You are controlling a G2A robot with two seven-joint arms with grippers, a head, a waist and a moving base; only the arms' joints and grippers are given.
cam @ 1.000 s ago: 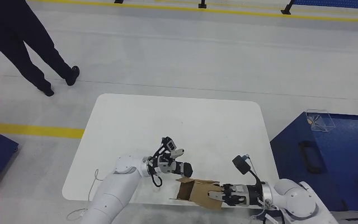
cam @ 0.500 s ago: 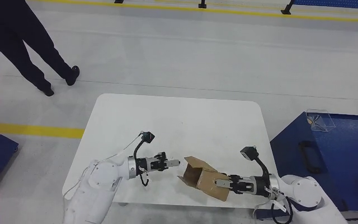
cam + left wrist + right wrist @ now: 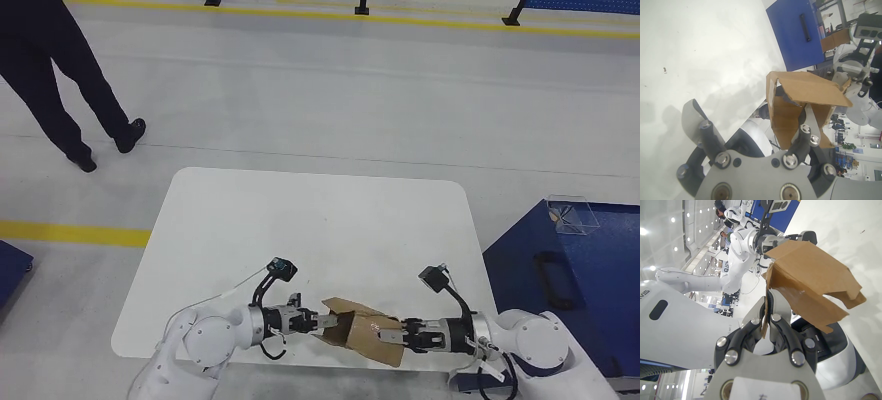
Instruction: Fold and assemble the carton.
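A brown carton, partly opened into a tube, hangs over the white table's near edge between both arms. My right gripper is shut on a flap at one end of the carton; in the top view this gripper is at the carton's right end. My left gripper is open at the carton's other, open end. One of its fingers reaches inside the carton, the other stays outside over the table. From above, the left gripper touches the carton's left end.
A blue cabinet stands right of the table, with a clear container on its top. The table's far and middle surface is bare white.
My left gripper has moved right from a gap away to the carton's open end, one finger now inside. The carton, still held by the right gripper, has shifted slightly toward the table edge.
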